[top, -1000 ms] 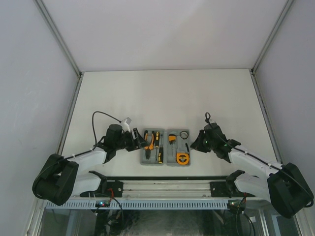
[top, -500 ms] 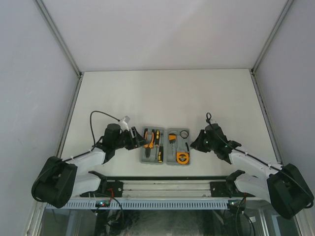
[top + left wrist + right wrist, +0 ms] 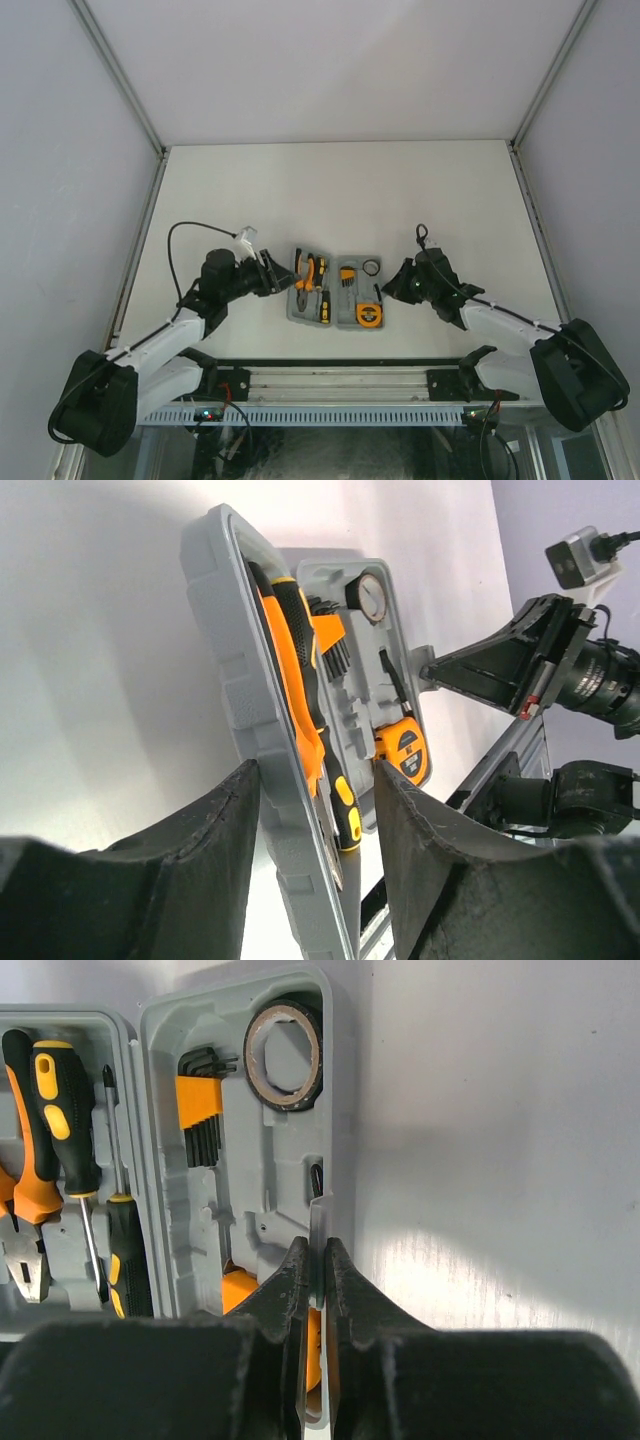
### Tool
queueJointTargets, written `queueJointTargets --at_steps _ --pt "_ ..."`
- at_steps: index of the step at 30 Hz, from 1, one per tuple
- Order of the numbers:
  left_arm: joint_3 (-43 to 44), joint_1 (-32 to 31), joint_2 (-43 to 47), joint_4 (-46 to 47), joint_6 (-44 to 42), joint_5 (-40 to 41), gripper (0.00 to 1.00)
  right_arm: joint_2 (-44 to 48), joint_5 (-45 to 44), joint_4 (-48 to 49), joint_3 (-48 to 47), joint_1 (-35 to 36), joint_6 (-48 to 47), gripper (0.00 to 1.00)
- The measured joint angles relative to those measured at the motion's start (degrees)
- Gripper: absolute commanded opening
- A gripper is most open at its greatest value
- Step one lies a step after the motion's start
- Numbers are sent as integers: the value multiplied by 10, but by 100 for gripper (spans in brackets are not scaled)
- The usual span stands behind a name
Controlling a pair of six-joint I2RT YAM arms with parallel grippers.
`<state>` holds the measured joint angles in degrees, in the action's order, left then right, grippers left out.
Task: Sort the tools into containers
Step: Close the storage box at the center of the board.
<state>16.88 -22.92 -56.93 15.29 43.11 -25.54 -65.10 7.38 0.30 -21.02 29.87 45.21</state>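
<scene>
Two claws flank the open grey case [image 3: 294, 312] lying on the worktop [image 3: 330, 190], its tools [image 3: 60, 1110] seated in their recesses. Right claw [image 3: 317, 1250] pinches the latch tab [image 3: 317, 1215] on the rim, apparently to steady or fold that half; left claw [image 3: 315, 780] gapes astride the opposite edge.

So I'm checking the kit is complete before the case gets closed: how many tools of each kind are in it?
Screwdrivers: 2
Pliers: 1
Hex key set: 1
Tape measure: 1
Ring: 1
Total: 6, all in the tool case
</scene>
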Motion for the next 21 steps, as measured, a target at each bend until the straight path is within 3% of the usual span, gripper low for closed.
queueJointTargets --at_steps 8,21 --pt "40 -21 7 -3 7 -2 50 -19 4 30 0 -2 4 0" --pt "107 -108 -28 -3 23 -8 50 -27 15 39 0 -1 9 0"
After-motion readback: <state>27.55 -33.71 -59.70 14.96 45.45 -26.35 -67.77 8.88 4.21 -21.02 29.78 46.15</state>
